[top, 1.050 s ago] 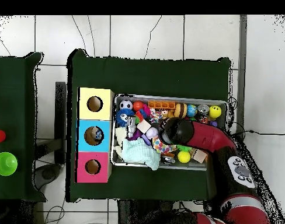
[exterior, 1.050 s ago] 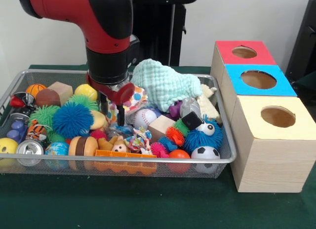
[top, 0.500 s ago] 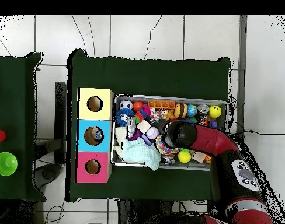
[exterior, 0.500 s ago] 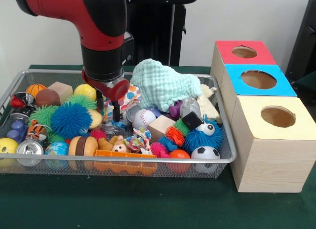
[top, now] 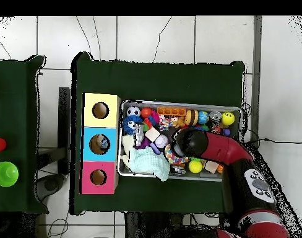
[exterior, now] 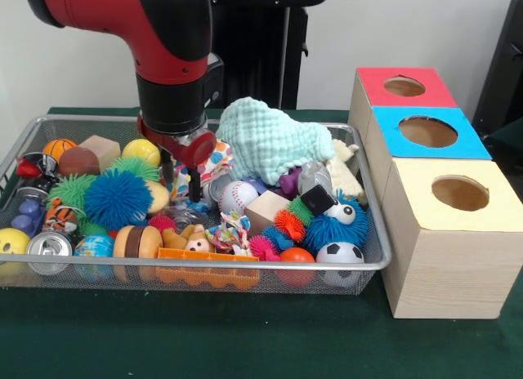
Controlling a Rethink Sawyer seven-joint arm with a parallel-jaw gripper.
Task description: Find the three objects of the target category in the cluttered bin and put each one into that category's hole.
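My gripper [exterior: 181, 183] hangs open inside the wire bin [exterior: 245, 266], its two dark fingers [exterior: 194, 188] apart with nothing held. It is just right of a blue spiky ball [exterior: 119, 198] and left of a baseball [exterior: 239, 195], in front of a polka-dot toy [exterior: 222, 160]. Three boxes with holes stand to the right: red [exterior: 404, 86], blue [exterior: 427, 131], yellow [exterior: 460, 193]. In the overhead view the arm's wrist [top: 192, 142] covers the gripper; the holes show as yellow [top: 101, 110], blue [top: 100, 144] and red [top: 98, 177].
A mint knitted cloth [exterior: 270, 138] is heaped at the bin's back. Around it lie a soccer ball [exterior: 339, 253], basketball [exterior: 58, 148], yellow ball [exterior: 142, 152], wooden block [exterior: 266, 209], drink can [exterior: 49, 250] and orange tray [exterior: 208, 266].
In the front view the gripper has shifted left and risen a little, away from the baseball. It stays open and the polka-dot toy has moved a little left.
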